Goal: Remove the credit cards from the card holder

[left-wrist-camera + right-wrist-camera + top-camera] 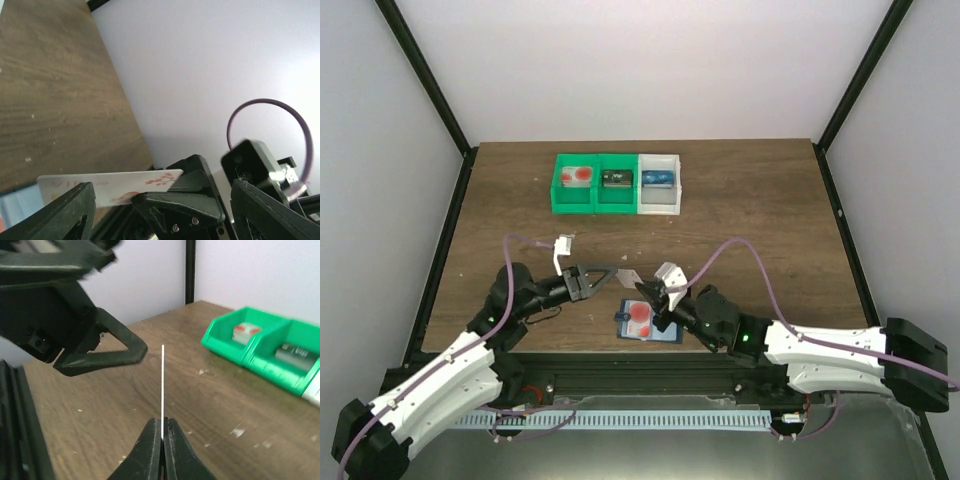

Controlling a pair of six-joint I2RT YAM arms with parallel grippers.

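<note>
The dark blue card holder (658, 334) lies open near the table's front edge, with a credit card with a red circle (639, 318) on it. My right gripper (644, 291) is shut on another credit card, held above the table. That card is edge-on in the right wrist view (163, 385) and shows its pale face with red marks in the left wrist view (107, 186). My left gripper (603, 274) is open and empty just left of that card, with its fingers (72, 210) spread to either side of it.
Green bins (594, 203) and a white bin (660, 204) stand at the back of the table. They hold a red-circle card (578, 175), a black item (616, 179) and a blue item (658, 180). Black frame posts rise at the table's corners.
</note>
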